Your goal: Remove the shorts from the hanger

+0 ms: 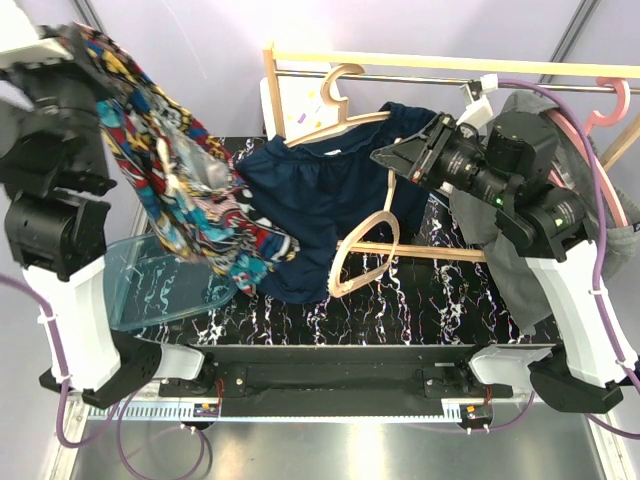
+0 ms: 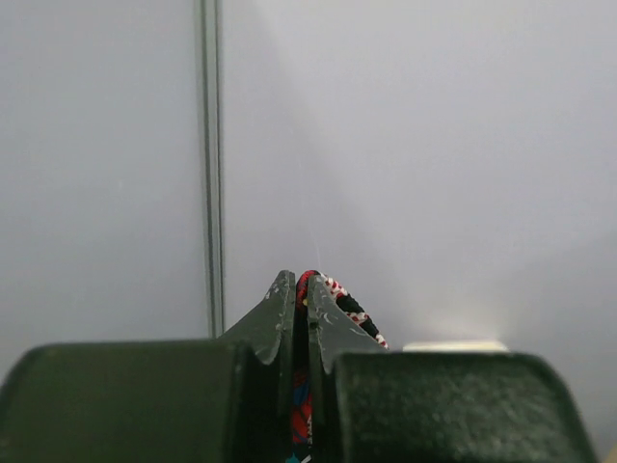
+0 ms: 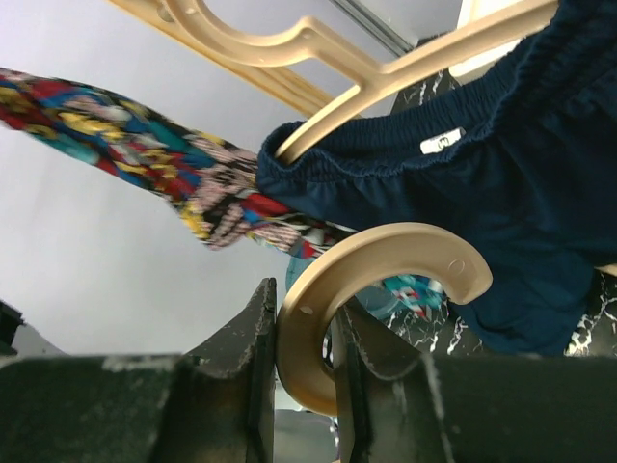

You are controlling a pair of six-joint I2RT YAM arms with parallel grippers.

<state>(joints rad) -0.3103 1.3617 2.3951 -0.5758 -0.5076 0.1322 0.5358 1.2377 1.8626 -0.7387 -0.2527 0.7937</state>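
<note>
The left gripper [image 2: 299, 287] is raised well off to the left of the pale wooden clothes rail [image 1: 420, 60], clenched on a fold of the bright multicolour cartoon-print cloth shorts [image 1: 170, 170]. These shorts are off any hanger and trail down from the jaws toward the rail's left post. The plain navy blue cloth shorts [image 1: 310, 190] hang under the rail's left half, their waistband on a pale wooden hanger [image 1: 340, 125] hooked over the rail. The right gripper [image 1: 392, 158] is just below the middle of the rail, its jaws grasping the curved end of a second pale wooden hanger [image 3: 386, 256]. That hanger dangles in front of the navy shorts. The plain dark grey cloth shorts [image 1: 505, 280] hang below the rail's right end, partly hidden behind the right arm.
</note>
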